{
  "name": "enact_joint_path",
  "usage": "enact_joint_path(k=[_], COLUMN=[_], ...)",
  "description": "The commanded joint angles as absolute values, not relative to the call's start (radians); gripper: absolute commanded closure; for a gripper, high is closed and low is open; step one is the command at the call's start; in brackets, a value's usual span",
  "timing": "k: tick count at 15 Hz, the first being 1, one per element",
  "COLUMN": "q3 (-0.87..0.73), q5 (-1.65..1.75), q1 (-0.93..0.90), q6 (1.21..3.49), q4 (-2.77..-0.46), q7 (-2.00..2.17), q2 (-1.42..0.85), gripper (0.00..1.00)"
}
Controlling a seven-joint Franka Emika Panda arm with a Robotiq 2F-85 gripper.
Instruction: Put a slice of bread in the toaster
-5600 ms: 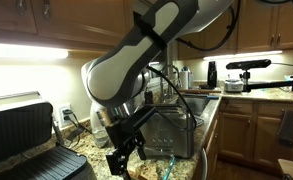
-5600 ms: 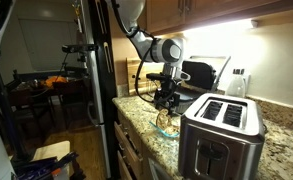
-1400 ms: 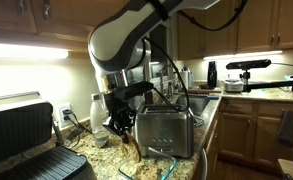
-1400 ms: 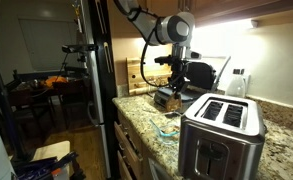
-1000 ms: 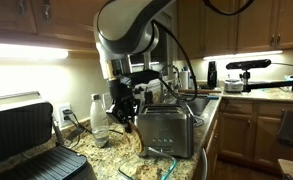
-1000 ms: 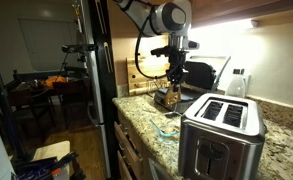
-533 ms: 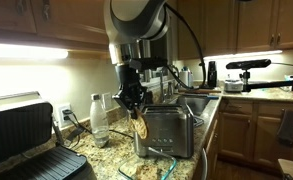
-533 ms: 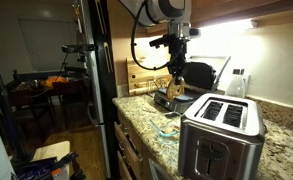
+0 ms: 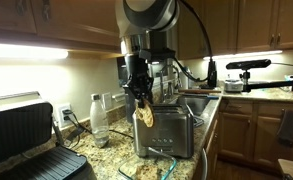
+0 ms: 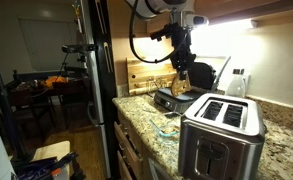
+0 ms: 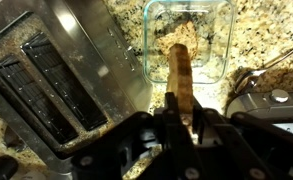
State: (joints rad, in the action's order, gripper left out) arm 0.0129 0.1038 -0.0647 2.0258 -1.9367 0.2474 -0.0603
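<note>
- The claw (image 9: 140, 100) is closed narrow on the slice of bread (image 9: 143, 117), which hangs down from its tips in the air above the bench (image 9: 98, 156)
- In an exterior view the slice hangs just beside the upper corner of the toaster (image 9: 167, 133), on the side facing the black grill press (image 9: 16, 135); it is not in a slot, and whether it touches the toaster cannot be told
- In the wrist view the slice (image 11: 181, 75) shows edge-on, tan with a darker crust, pinched at one end between the dark fingers (image 11: 154, 130)
- Its free end lies over a clear glass container (image 11: 208, 30) that sits on the speckled granite bench
- In the same view the toaster (image 11: 56, 80) stands to one side of the slice, apart from it, with both top slots dark
- The grill press stands with its lid raised, and a clear bottle (image 9: 99, 120) stands upright between it and the toaster
- In an exterior view the toaster (image 10: 221, 135) stands at the near end of the bench, with the glass container (image 10: 168, 130) near it
</note>
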Motion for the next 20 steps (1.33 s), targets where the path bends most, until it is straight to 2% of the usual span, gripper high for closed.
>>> enact_joint_path(k=[1, 20], q3=[0.012, -0.033], q5=[0.132, 0.119], q1=[-0.049, 0.038], q6=[2.053, 2.032], q4=[-2.013, -2.086], q7=[0.259, 0.142], q2=[0.022, 0.173], gripper=[0.92, 0.92])
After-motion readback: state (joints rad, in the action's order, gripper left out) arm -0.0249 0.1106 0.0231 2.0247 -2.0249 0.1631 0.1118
